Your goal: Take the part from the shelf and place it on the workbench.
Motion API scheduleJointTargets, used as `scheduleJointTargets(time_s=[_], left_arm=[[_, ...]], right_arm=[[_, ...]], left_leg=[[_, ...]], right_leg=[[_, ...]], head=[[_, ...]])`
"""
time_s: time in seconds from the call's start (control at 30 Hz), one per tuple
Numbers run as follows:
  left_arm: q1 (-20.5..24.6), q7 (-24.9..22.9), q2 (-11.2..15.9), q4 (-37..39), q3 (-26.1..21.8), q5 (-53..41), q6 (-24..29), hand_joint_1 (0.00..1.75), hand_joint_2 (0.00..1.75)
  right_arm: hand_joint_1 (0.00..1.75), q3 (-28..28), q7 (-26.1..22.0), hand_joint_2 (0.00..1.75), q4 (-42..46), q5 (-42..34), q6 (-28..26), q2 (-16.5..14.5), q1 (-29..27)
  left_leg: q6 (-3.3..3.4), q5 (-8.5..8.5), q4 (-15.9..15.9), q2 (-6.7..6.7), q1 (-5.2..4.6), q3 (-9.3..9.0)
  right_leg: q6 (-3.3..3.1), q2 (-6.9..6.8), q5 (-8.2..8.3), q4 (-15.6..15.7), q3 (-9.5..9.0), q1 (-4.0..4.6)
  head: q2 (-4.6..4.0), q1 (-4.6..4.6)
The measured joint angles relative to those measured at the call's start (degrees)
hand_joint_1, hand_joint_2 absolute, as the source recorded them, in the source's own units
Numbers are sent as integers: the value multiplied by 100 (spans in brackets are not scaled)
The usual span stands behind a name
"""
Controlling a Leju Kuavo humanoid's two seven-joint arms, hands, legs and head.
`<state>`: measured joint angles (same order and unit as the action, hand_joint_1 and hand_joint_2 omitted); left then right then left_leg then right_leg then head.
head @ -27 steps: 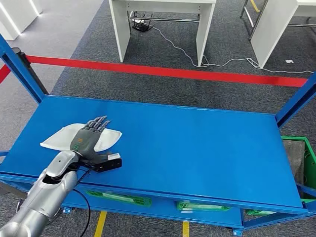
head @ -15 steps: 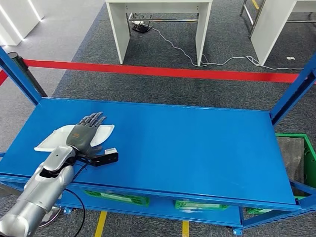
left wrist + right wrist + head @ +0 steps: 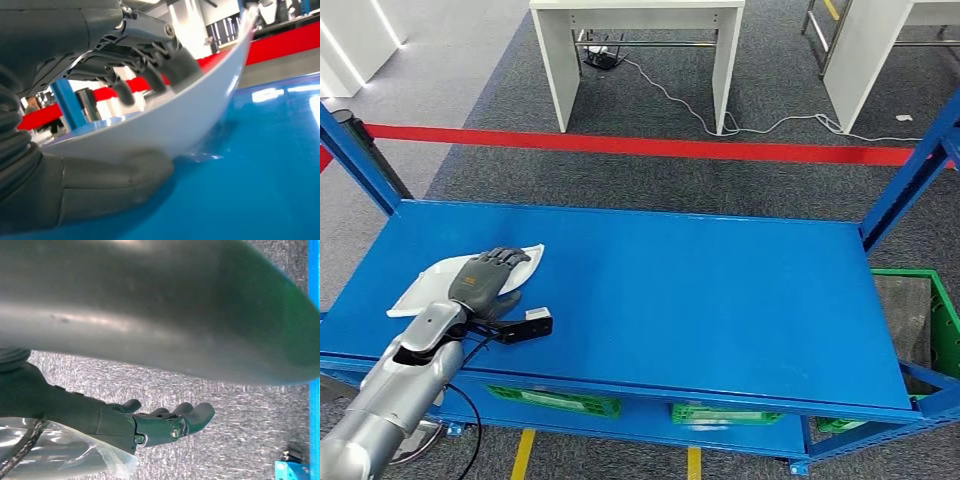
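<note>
A flat white curved part (image 3: 416, 293) lies at the near left of the blue shelf top (image 3: 697, 290). My left hand (image 3: 482, 278) rests over it with its fingers curled down onto the far edge. In the left wrist view the thumb (image 3: 113, 185) sits under the white part (image 3: 181, 125) and the dark fingers (image 3: 177, 65) press on its upper face, so the hand grips it. The part's near edge still touches the blue surface. My right hand (image 3: 151, 425) hangs over grey carpet, fingers stretched out and holding nothing.
Blue uprights (image 3: 358, 160) stand at the shelf's corners. Green crates (image 3: 939, 320) sit below at the right and under the front edge. Beyond the shelf run a red barrier tape (image 3: 660, 147), a white table (image 3: 637, 40) and a loose cable (image 3: 773, 125).
My left hand's fingers, stretched flat over the part before, have curled down and closed on it. The view has shifted a little, and hand and part sit slightly further left.
</note>
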<state>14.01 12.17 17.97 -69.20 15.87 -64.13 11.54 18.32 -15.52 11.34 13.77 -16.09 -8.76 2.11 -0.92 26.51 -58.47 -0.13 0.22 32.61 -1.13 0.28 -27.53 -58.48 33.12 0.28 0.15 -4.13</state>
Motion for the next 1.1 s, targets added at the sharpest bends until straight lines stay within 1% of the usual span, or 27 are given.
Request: scheduleJointTargets(time_s=[0.13, 0.17, 0.2, 0.23, 0.27, 0.3, 0.33, 0.37, 0.4, 0.43, 0.5, 0.53, 0.57, 0.6, 0.63, 0.67, 0.7, 0.73, 0.77, 0.8, 0.83, 0.87, 0.9, 0.93, 1.03, 1.07, 1.1], left_arm=[[-11, 1, 9, -1, -3, 3, 11, 175, 175], [-32, 1, 16, -2, -10, 6, 18, 175, 175], [-50, 2, 23, -7, -21, 9, 27, 175, 175], [-67, 3, 26, -14, -32, 10, 34, 175, 175], [-81, 4, 29, -20, -45, 9, 40, 175, 175], [-80, 5, 29, -26, -58, 8, 45, 175, 175], [-81, 5, 29, -26, -69, 5, 46, 175, 175], [-79, 4, 33, -27, -82, 4, 46, 175, 175], [-78, 4, 37, -27, -92, 4, 46, 175, 175], [-79, 4, 44, -28, -99, 5, 46, 175, 175], [-83, 4, 55, -28, -102, 6, 45, 175, 175], [-86, 4, 60, -28, -103, 7, 45, 175, 175], [-86, -8, 62, -28, -104, 1, 44, 175, 175], [-86, -36, 64, -28, -104, -17, 45, 175, 175], [-87, -78, 62, -28, -102, -50, 46, 175, 175], [-87, -132, 57, -28, -98, -88, 49, 175, 131], [-90, -180, 50, -28, -94, -128, 53, 175, 131], [-93, -214, 40, -28, -90, -160, 58, 175, 131], [-94, -234, 30, -28, -88, -182, 75, 175, 131], [-94, -242, 21, -30, -87, -215, 119, 175, 175], [-98, -247, 16, -37, -87, -272, 218, 175, 175], [-107, -254, 13, -52, -87, -357, 384, 175, 175], [-120, -259, 8, -80, -88, -454, 597, 175, 175], [-146, -263, -5, -118, -90, -546, 838, 175, 175], [-287, -269, -112, -304, -103, -813, 1513, 175, 175], [-330, -296, -174, -392, -105, -947, 1706, 175, 175], [-358, -339, -249, -500, -103, -1101, 1876, 175, 175]], right_arm=[[0, 0, -4, 0, 0, 1, -3, -1, 3], [0, 1, -5, 0, 0, 4, -5, -4, 1], [0, 3, -7, 0, 0, 9, -7, -8, -1], [0, 9, -7, 0, 0, 13, -6, -10, -5], [0, 16, -6, 0, 0, 17, -3, -12, -15], [0, 23, -5, 0, 0, 19, 1, -11, -19], [0, 27, -3, 0, 0, 19, 4, -10, -23], [0, 28, -3, 0, 0, 20, 7, -10, -23], [0, 28, -3, 0, 0, 20, 7, -12, -17], [0, 28, -3, 0, 0, 20, 7, -13, -14], [0, 30, -2, 0, 0, 20, 8, -14, -18], [0, 30, 0, 0, 0, 20, 8, -13, -21], [0, 31, 7, 0, 0, 20, 9, -13, -21], [0, 32, 17, 0, 0, 20, 8, -13, -18], [0, 35, 32, 0, 0, 21, 4, -13, -16], [0, 41, 56, 0, 0, 22, -3, -13, -16], [0, 50, 76, 0, 0, 24, -9, -13, -20], [0, 60, 93, 0, 0, 26, -13, -13, -24], [0, 70, 105, 0, 0, 31, -15, -13, -26], [0, 77, 107, 0, 0, 38, -15, -14, -26], [0, 80, 107, 0, 0, 54, -15, -14, -24], [0, 82, 107, 0, 0, 76, -14, -15, -22], [0, 83, 109, 0, 0, 101, -13, -15, -20], [0, 84, 113, 0, -1, 128, -11, -15, -19], [0, 85, 126, 0, -1, 205, -13, -15, -22], [0, 85, 127, 0, 0, 227, -16, -15, -23], [0, 86, 128, 0, 0, 245, -20, -15, -20]], left_leg=[[5, -1, 24, 0, 0, 8], [18, -2, 30, -2, -5, 17], [59, -17, 49, -2, 5, 19], [103, -32, 69, 2, 14, 18], [143, -46, 87, 5, 23, 11], [168, -56, 104, 9, 38, -2], [158, -50, 99, 12, 37, -8], [134, -40, 83, 7, 25, -8], [103, -36, 71, 4, 13, -1], [70, -38, 63, 0, 2, 8], [10, -53, 69, -5, 4, 17], [-18, -34, 53, -5, 14, 21], [-45, 35, -31, -3, 24, 54], [-71, 173, -238, -2, 31, 139], [-94, 360, -565, -1, 35, 279], [-110, 560, -969, 0, 37, 455], [-121, 711, -1346, 0, 38, 618], [-125, 763, -1573, 0, 38, 714], [-119, 695, -1579, 0, 38, 708], [-105, 524, -1349, 0, 37, 594], [-82, 303, -960, 0, 37, 408], [-56, 132, -554, 0, 31, 216], [-32, 28, -227, 0, 23, 71], [-12, -6, -39, -1, 14, -2], [55, -3, 61, -2, 11, -6], [89, -17, 78, 0, 24, -10], [125, -32, 97, 2, 39, -11]], right_leg=[[21, 0, 10, -2, 20, -4], [45, -2, 19, 3, 27, -11], [87, -4, -36, -67, 72, -18], [134, -6, -236, -457, 261, -30], [183, -9, -320, -728, 391, -47], [219, -11, -346, -866, 451, -62], [235, -15, -291, -812, 416, -80], [231, -16, -112, -419, 204, -88], [214, -13, -45, -151, 58, -91], [191, -9, -38, -22, -13, -87], [121, -2, -34, -7, -22, -74], [83, -4, -20, 2, -23, -75], [43, -7, -7, 13, -25, -80], [8, -10, 5, 24, -25, -89], [-16, -12, 8, 27, -23, -90], [-31, -13, 7, 27, -18, -87], [-36, -14, 6, 26, -15, -82], [-37, -14, 5, 25, -15, -78], [-37, -12, 5, 25, -19, -76], [-36, -9, 5, 24, -28, -75], [-33, -6, 3, 24, -37, -74], [-23, -3, 0, 20, -41, -65], [-4, 1, -2, 12, -32, -54], [21, 3, 0, 6, -15, -45], [119, 3, 2, 7, 28, -42], [153, 2, -47, -46, 61, -43], [185, 3, -157, -210, 146, -45]], head=[[0, -3], [0, -4], [0, 4], [0, 14], [0, 24], [0, 35], [0, 37], [0, 42], [0, 39], [0, 37], [0, 32], [0, 32], [0, 24], [0, 16], [0, 6], [0, 0], [0, 1], [0, 1], [0, 1], [0, 1], [0, 0], [0, 2], [0, 3], [0, 6], [0, 6], [0, 12], [0, 26]])
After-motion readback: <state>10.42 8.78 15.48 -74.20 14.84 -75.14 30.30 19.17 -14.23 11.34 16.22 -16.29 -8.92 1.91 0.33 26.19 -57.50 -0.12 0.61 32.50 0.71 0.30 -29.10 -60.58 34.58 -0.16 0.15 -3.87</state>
